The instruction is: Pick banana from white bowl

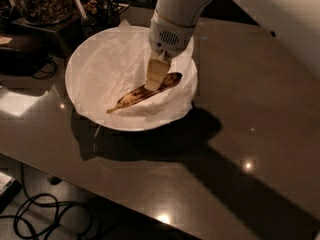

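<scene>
The banana (pixel 131 98), slim and yellow with heavy brown-black blotches, lies slanted in the white bowl (pixel 80 100) on crinkled white paper. Its thin stem points to the lower left. My gripper (pixel 155 82) reaches down from above into the bowl, with its cream fingers (pixel 157 70) closed on the banana's right half. That end of the banana is tilted up while the stem end rests on the paper. The white wrist housing (pixel 170 34) hides the back part of the bowl.
The bowl sits on a dark glossy table (pixel 250 134). Dark containers of nuts (pixel 42 4) and utensils stand at the back left. A black device with a cable (pixel 20 59) lies left of the bowl. Black cables (pixel 35 219) lie on the floor at the front left.
</scene>
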You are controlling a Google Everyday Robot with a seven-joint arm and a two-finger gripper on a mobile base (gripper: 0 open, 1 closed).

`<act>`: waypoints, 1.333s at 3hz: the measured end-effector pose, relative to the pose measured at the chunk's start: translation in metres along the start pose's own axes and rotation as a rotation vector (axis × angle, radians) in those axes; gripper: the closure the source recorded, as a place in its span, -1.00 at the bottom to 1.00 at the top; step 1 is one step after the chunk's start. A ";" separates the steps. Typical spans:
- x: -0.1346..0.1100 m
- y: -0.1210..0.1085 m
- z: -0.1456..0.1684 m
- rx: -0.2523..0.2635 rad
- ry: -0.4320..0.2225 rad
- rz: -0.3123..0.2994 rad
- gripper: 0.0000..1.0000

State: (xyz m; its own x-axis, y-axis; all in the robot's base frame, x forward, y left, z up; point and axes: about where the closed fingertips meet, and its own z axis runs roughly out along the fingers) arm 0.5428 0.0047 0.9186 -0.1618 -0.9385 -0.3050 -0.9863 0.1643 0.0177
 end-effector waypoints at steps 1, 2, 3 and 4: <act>-0.009 0.010 -0.030 0.025 -0.085 -0.042 1.00; -0.009 0.010 -0.031 0.026 -0.086 -0.042 1.00; -0.018 0.018 -0.054 0.080 -0.148 -0.055 1.00; -0.015 0.022 -0.076 0.111 -0.211 -0.018 1.00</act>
State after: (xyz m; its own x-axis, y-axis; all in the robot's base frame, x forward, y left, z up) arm 0.5212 -0.0006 0.9964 -0.1223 -0.8593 -0.4966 -0.9773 0.1915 -0.0907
